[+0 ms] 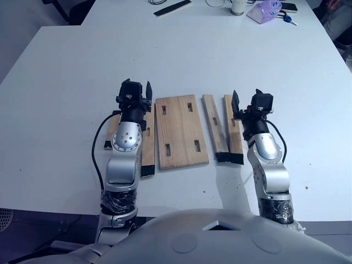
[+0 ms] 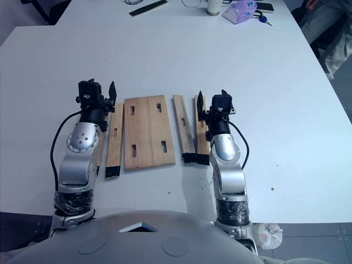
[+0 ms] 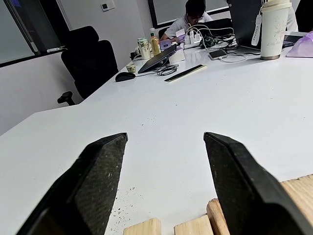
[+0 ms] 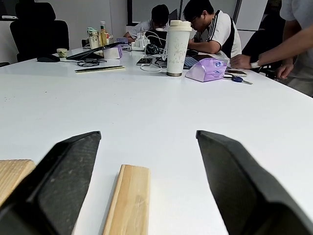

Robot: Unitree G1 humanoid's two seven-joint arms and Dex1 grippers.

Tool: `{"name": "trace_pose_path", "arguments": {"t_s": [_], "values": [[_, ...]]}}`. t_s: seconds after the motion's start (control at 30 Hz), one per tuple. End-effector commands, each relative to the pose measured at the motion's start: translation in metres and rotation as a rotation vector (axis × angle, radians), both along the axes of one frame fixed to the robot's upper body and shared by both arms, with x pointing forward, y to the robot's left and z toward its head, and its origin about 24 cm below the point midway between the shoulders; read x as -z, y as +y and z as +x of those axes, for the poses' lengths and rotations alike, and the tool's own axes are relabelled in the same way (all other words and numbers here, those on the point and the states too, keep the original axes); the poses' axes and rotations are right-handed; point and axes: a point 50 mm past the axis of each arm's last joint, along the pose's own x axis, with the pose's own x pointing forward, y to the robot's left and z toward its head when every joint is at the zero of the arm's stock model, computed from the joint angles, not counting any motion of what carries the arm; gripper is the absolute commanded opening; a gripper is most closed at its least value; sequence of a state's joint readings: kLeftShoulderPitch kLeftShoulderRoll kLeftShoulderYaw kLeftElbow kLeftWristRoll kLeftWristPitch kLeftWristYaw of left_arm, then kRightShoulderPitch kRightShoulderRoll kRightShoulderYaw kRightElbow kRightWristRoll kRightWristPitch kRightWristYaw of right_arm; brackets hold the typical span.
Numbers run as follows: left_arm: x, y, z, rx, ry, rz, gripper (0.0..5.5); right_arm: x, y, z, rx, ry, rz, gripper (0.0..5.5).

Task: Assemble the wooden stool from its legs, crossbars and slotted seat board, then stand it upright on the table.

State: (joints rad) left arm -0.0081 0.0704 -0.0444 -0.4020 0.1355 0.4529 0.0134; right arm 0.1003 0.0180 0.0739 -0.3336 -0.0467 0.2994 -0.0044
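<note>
left end effector (image 1: 137, 88) open above left legs (image 1: 147, 147), right end effector (image 1: 247, 99) open above right legs (image 1: 235, 137), seat board (image 1: 180, 131) between them

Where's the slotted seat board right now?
Head views: the seat board lies flat on the table, centred in front of the robot, with the left strip beside its left edge and the right strip just off its right edge.

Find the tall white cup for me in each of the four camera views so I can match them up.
Left eye view: white cup at the top edge, right of centre.
Right eye view: top edge, slightly right of centre.
Left wrist view: standing far off, in front of a dark screen.
Right wrist view: standing far off, near the seated people.
Shared landmark: the purple pack lies right beside the cup.
</note>
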Motion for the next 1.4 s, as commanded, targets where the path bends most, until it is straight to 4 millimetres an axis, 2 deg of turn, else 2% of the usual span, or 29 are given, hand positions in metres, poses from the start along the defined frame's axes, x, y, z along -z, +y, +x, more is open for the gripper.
{"name": "trace_pose_path", "arguments": {"t_s": [0.03, 0.53, 0.63, 0.73, 0.87, 0.97, 1.03, 1.17, 1.4], "values": [[0.001, 0.001, -0.002, -0.002, 0.016, 0.003, 2.9, 0.0, 0.0, -0.001, 0.002, 0.016, -0.015, 3.61], [0.002, 0.002, -0.004, -0.003, 0.046, -0.019, 2.9, 0.002, 0.0, -0.003, 0.002, 0.027, -0.033, 3.61], [-0.002, 0.017, -0.015, -0.021, 0.116, -0.048, 2.9, 0.004, -0.001, -0.008, 0.03, 0.034, -0.023, 3.61], [-0.017, 0.033, -0.028, 0.02, 0.161, -0.029, 2.9, 0.008, -0.002, -0.019, 0.089, 0.05, -0.008, 3.61], [-0.031, 0.069, -0.034, 0.143, 0.277, 0.134, 2.9, 0.011, -0.004, -0.038, 0.181, 0.071, 0.007, 3.61], [-0.026, 0.103, -0.031, 0.152, 0.41, 0.176, 2.9, 0.012, -0.005, -0.047, 0.224, 0.083, 0.009, 3.61], [-0.019, 0.111, -0.032, 0.183, 0.495, 0.177, 2.9, 0.014, -0.007, -0.052, 0.253, 0.092, 0.011, 3.61], [-0.004, 0.111, -0.04, 0.203, 0.589, 0.147, 2.9, 0.014, -0.008, -0.056, 0.266, 0.1, 0.009, 3.61], [0.018, 0.105, -0.061, 0.1, 0.685, 0.047, 2.9, 0.01, -0.015, -0.054, 0.247, 0.089, -0.017, 3.61]]}}
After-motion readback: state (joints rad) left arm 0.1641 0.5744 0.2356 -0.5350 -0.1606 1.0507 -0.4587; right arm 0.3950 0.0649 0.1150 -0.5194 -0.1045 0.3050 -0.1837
